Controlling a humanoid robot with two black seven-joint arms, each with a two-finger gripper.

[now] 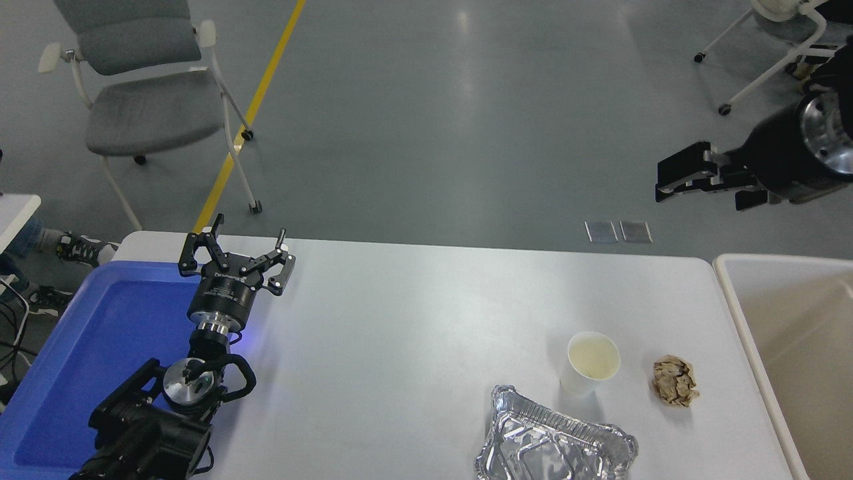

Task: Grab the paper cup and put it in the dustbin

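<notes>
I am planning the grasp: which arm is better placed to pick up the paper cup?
The right. The right gripper hangs open on the same side as the paper cup and the dustbin. The left gripper sits far away by the blue tray.

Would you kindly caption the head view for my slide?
Right gripper hovers open beyond the table, paper cup upright beside the dustbin.

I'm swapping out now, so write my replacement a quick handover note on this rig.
Left gripper: open, empty, parked at the blue tray's edge.
Right gripper: raised at the right, beyond the table's far edge, holding nothing; aperture unclear.
Small white paper cup: upright on the white table, between the silver foil tray and the crumpled brown paper ball.
Large beige plastic dustbin: at the table's right.
Done: nothing. Left: grasp cup, drop in dustbin.
</notes>
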